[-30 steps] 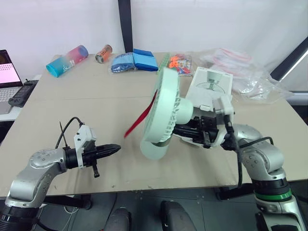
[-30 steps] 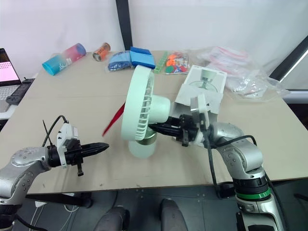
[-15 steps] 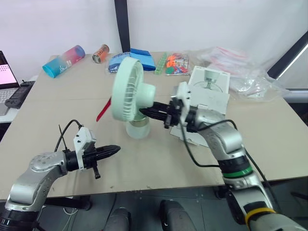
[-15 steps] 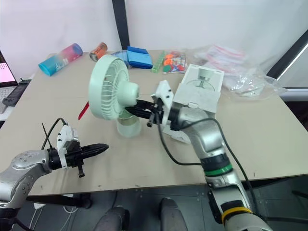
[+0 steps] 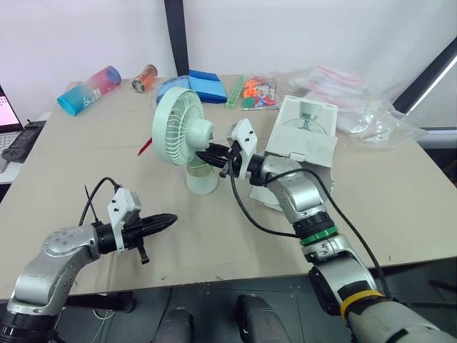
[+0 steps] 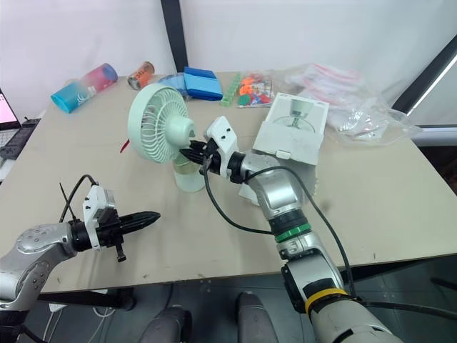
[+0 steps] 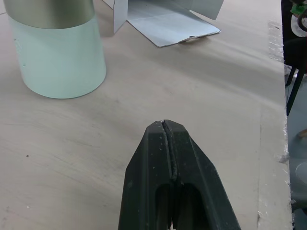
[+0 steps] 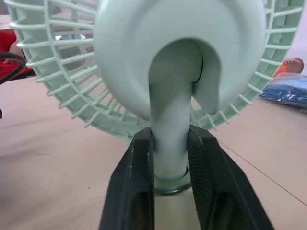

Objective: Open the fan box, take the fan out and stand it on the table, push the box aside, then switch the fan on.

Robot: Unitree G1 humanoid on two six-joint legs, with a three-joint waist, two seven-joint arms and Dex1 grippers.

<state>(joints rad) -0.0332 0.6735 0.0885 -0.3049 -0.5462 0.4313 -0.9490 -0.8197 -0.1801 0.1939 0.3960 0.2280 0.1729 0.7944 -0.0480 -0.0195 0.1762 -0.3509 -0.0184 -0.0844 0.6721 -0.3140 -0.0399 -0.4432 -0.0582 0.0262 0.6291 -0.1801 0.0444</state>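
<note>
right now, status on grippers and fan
Right gripper slightly open around neck of fan, upright on table. Left gripper shut, empty. Open box close beside fan, not yet pushed aside.

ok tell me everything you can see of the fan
The fan is pale mint-green plastic: a round grilled head on a short neck above a cylindrical base with a dull gold band. It stands upright, base on the table, beside the open white box. The right gripper has its neck between slightly open jaws.

The beige worktop (image 5: 214,243) is carrying the fan (image 5: 202,182), standing upright near centre, the white box (image 5: 303,132) lying at its 3 o'clock. Along the far edge, a bottle (image 5: 89,89) is lying at 10 o'clock, a can (image 5: 145,77) at 11, blue packs (image 5: 207,86) at 12, plastic bags (image 5: 357,100) at 2.
</note>
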